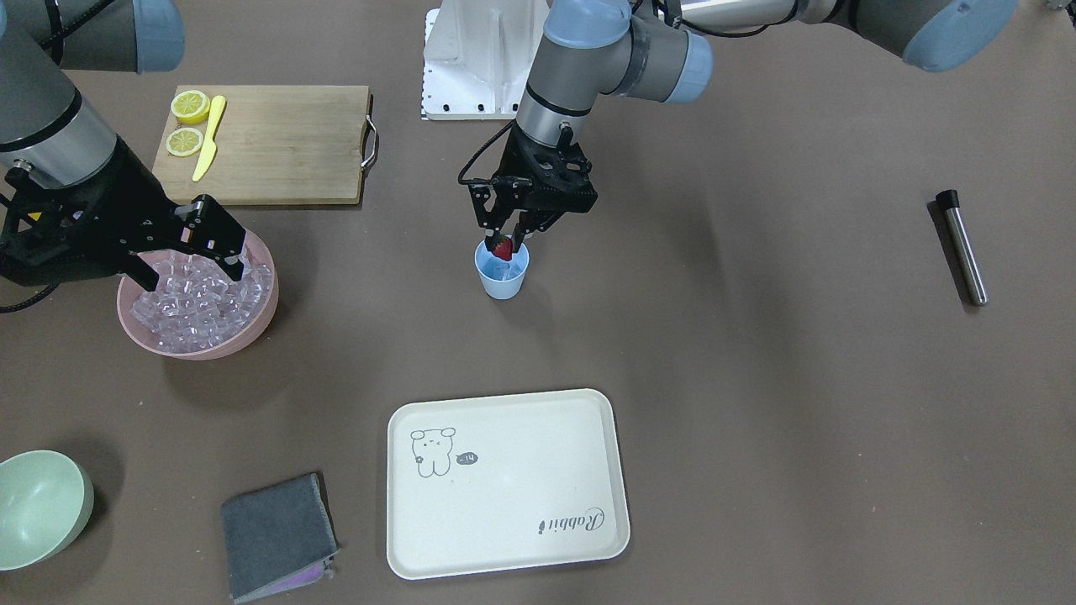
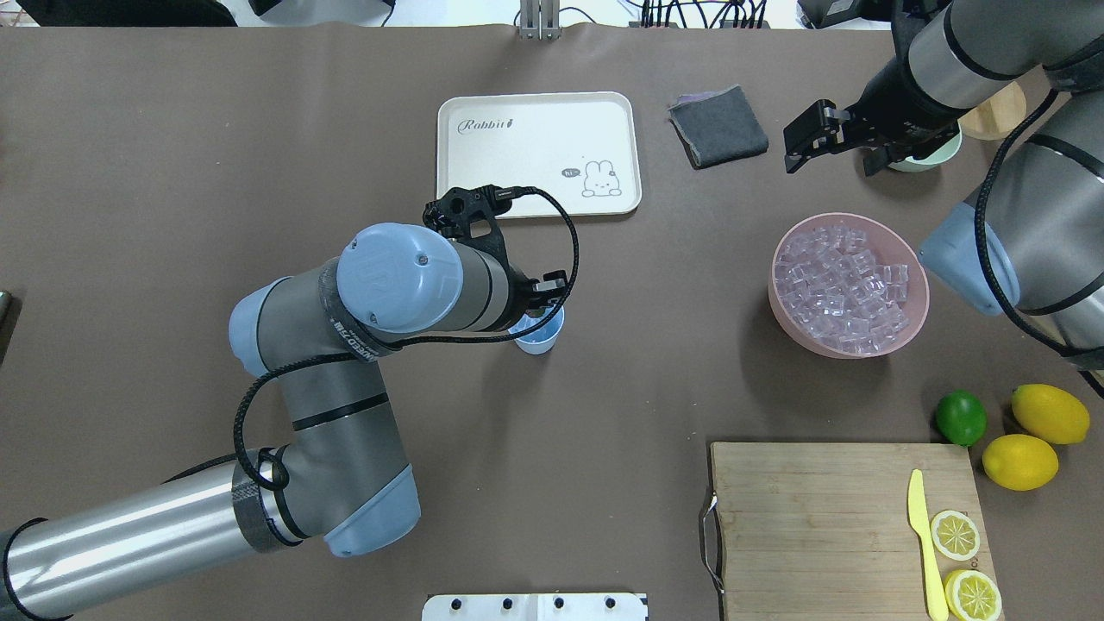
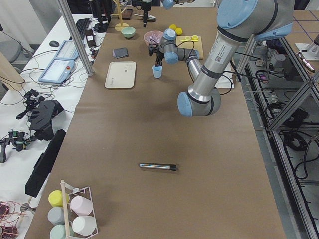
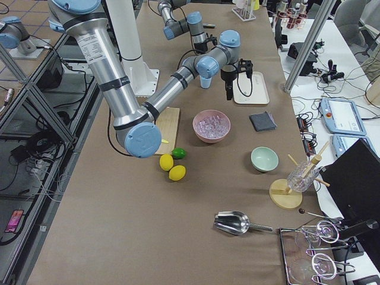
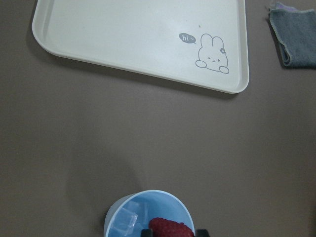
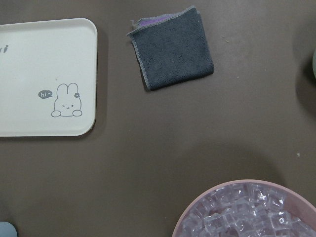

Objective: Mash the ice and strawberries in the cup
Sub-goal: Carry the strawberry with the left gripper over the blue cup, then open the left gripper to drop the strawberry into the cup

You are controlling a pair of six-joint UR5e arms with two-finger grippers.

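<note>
The pale-blue cup stands mid-table; it also shows in the overhead view and the left wrist view. My left gripper is opening to release the red strawberry at the cup's rim. In the left wrist view the strawberry sits over the cup's mouth, with clear ice inside. My right gripper is open and empty, high up and off to the side of the pink bowl heaped with ice cubes.
A cream tray lies beyond the cup. A grey cloth and a pale-green bowl lie past the pink bowl. A metal rod lies far on my left. A cutting board holds lemon slices and a yellow knife.
</note>
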